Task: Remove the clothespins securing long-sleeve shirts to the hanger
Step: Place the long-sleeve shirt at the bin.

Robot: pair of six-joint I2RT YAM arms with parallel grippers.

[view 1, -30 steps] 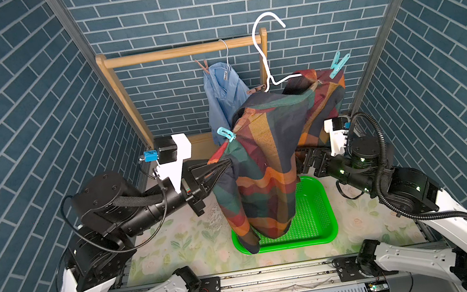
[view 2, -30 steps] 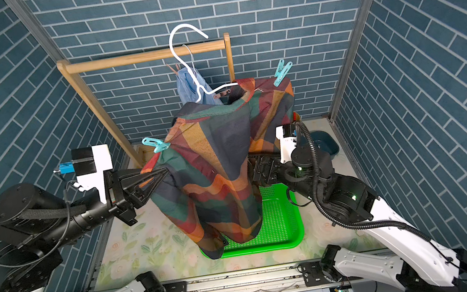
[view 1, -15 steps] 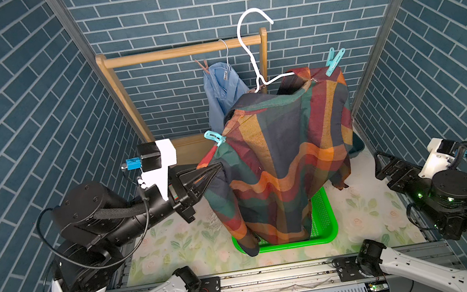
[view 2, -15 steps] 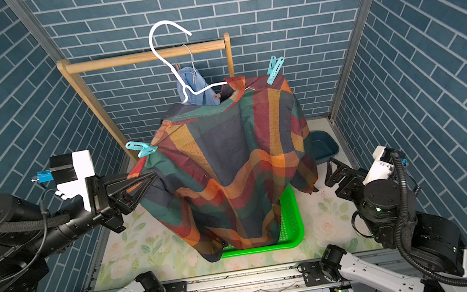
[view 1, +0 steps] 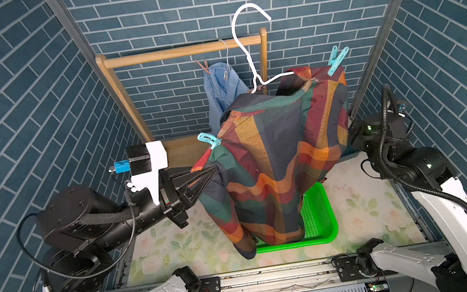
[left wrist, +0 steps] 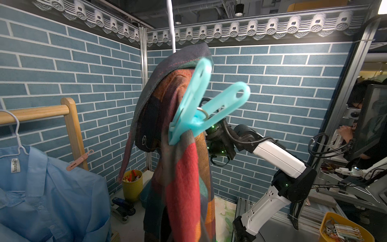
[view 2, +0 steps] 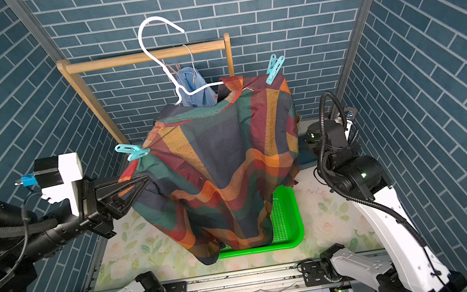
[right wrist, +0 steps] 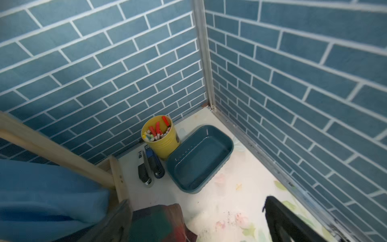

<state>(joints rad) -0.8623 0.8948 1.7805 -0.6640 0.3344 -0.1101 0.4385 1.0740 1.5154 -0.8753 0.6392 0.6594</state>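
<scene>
While both teal plastic spring clothespins, one at nine o'clock (view 1: 208,139) and one at one o'clock (view 1: 336,59), bite the shoulders of the dark plaid woven shirt (view 1: 276,153), the job looks barely begun: no peg appears freed. That shirt rides a thin white smooth hanger (view 1: 255,77) whose hook hangs in air, clear of the round wooden rail (view 1: 169,53) at twelve o'clock. From nine o'clock the left gripper (view 1: 213,168) is pinched tight on a fold of plaid cloth just below the nearer clothespin. At three o'clock the right gripper (view 1: 356,135) stands spread wide, holding nothing, beside the shirt's far edge. On the rail hangs the pale blue collared shirt (view 1: 224,92), with a slim salmon-pink peg (left wrist: 80,160) on its shoulder; a second I cannot find. The plaid falls in heavy soft folds over a green perforated plastic basket (view 1: 320,218) at six o'clock. Each teal clip is matte and forked, with a metal ring spring (left wrist: 202,113).
</scene>
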